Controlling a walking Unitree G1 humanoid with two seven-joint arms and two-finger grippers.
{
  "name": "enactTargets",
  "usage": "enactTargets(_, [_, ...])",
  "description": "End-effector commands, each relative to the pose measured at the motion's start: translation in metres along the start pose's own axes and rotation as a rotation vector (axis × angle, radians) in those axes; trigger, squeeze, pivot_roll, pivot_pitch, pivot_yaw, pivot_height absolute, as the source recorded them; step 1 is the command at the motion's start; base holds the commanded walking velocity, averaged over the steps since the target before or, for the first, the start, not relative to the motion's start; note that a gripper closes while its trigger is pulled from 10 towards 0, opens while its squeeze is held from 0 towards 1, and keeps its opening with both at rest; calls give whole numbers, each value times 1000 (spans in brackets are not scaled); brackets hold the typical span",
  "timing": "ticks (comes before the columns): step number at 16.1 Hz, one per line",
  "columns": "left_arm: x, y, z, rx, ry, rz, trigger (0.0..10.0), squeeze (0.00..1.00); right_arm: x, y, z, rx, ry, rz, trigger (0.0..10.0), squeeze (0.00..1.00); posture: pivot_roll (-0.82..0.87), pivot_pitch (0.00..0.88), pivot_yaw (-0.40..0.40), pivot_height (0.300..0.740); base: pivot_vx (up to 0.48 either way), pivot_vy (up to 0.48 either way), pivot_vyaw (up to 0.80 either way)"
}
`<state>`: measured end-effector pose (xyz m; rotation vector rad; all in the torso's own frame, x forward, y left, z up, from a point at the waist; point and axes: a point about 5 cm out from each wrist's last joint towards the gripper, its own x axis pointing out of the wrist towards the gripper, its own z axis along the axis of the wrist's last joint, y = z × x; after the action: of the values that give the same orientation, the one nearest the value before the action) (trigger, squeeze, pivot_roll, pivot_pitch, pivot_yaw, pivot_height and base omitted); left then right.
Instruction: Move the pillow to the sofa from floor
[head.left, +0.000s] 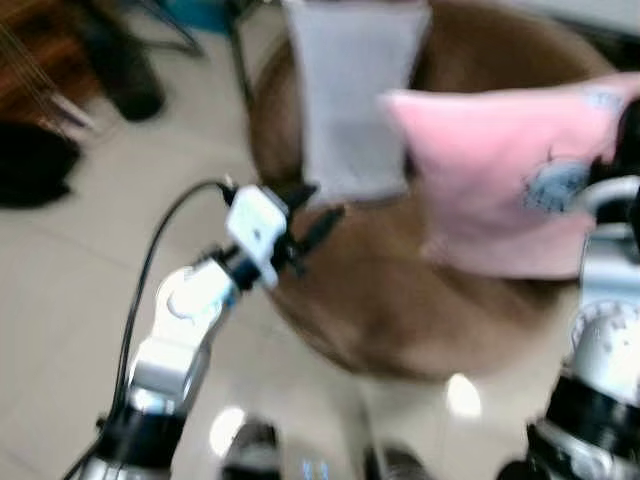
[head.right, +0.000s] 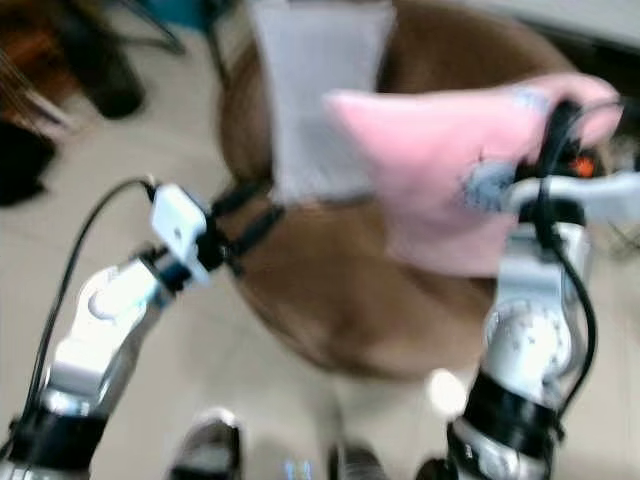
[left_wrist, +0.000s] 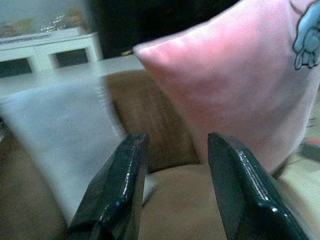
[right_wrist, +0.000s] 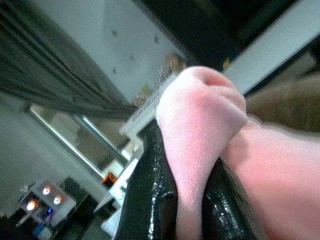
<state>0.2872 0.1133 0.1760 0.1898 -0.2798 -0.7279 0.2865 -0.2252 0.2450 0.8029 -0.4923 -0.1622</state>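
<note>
pink pillow (head.right: 440, 170) lengthwise across sofa (head.right: 330, 290), right gripper (right_wrist: 187, 200) pinching corner

Silver arms, black cables, glossy black-fingered left gripper (head.left: 318, 212)

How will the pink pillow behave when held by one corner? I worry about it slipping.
Probably soft: the pink pillow bunches between the right pincer fingers. It likely sags, since its body droops over the brown sofa. The plush fabric looks unlikely to slip, though a corner pinch may pull loose.
</note>
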Motion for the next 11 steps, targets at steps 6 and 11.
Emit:
enactTargets(6, [6, -2, -28, 11, 125, 95, 10000, 0, -27, -26, -41, -192, 236, -111, 10000, 0, 32, 0, -34, 740, 0, 0, 0])
enactTargets(11, [0, 0, -33, 28, 129, 165, 10000, 0, -62, -25, -65, -440, 385, 32, 10000, 0, 39, 20, -44, 740, 55, 0, 0])
